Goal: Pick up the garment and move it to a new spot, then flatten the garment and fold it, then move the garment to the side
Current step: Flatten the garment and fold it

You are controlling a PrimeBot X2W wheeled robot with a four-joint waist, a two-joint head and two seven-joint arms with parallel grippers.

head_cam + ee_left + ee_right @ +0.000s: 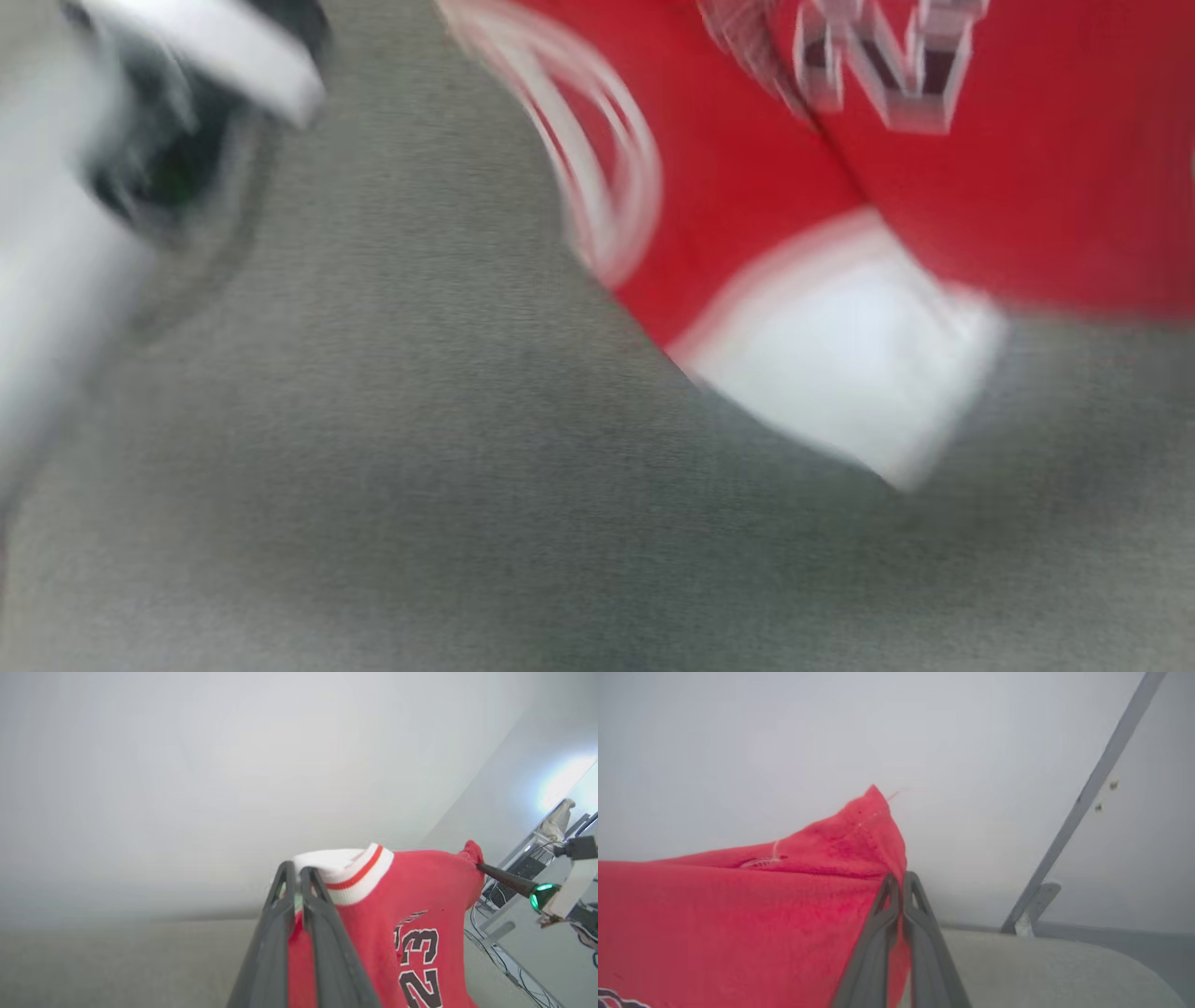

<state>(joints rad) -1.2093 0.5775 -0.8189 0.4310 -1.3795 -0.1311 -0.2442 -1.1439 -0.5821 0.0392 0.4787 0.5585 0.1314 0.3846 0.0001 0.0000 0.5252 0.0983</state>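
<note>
Left claw (297,879) and right claw (901,883) both clamped on the red jersey (420,891)!
Striped trim (359,877) left, red corner right.

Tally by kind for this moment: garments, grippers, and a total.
Garments: 1, the red jersey.
Grippers: 2, the left gripper and the right gripper, each shut on a pinch of the jersey.
Total: 3

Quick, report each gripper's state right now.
Left gripper: shut on the garment, at its white-and-red striped trim.
Right gripper: shut on a red corner of the garment.
</note>
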